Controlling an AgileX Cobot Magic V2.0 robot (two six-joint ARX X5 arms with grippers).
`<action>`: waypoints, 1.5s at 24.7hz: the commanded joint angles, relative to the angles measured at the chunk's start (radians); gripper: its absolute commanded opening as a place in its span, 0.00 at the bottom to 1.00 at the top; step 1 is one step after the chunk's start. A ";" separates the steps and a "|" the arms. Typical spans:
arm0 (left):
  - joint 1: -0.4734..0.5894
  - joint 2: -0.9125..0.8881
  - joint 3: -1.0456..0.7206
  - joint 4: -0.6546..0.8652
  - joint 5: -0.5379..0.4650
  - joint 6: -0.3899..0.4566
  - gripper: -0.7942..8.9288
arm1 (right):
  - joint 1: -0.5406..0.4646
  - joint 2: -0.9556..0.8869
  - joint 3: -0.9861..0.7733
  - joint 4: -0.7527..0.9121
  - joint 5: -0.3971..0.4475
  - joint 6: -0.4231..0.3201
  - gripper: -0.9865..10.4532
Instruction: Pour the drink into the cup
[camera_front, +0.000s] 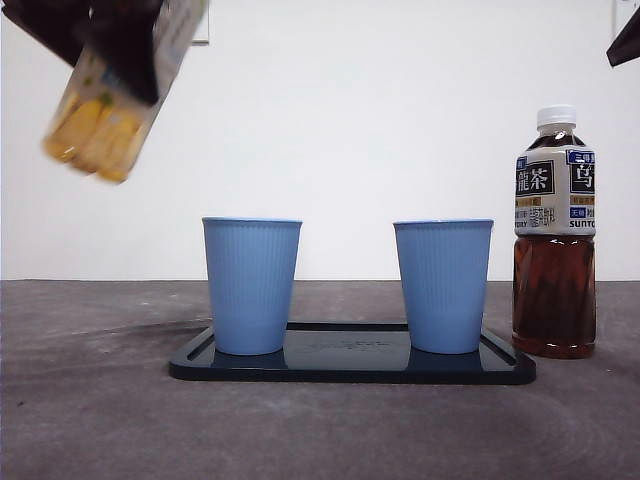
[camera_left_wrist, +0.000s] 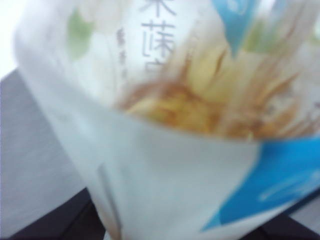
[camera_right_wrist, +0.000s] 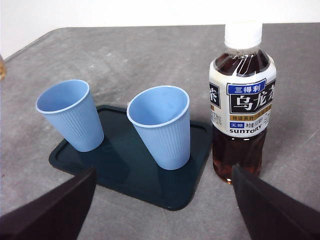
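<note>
Spillage is the main risk: the bottle (camera_front: 118, 85) is held high at the upper left of the front view, tilted, well to the left of the left cup (camera_front: 251, 285) and not above it, so liquid released now would be expected to land on the worktop (camera_front: 90, 400) rather than in a cup. A light cup could also be knocked over on the tray (camera_front: 350, 365) if the bottle is lowered carelessly. The bottle is gripped by the left fingers (camera_front: 125, 45), which are clamped around its upper body; in the left wrist view it fills the picture, blurred. Further right stand the right cup (camera_front: 443, 285) and the tea bottle (camera_front: 555, 240), capped and untouched. The right fingers (camera_right_wrist: 160, 210) are spread apart, empty, above the worktop.
</note>
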 joint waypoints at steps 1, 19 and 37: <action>0.025 -0.041 0.024 0.105 0.078 -0.148 0.30 | 0.005 0.001 0.013 0.006 0.001 -0.005 0.46; 0.110 -0.058 -0.526 0.805 0.099 -0.361 0.30 | 0.005 0.001 0.013 0.003 0.001 0.012 0.46; 0.141 0.209 -0.551 1.033 0.100 -0.292 0.30 | 0.005 0.001 0.013 -0.009 0.000 0.030 0.46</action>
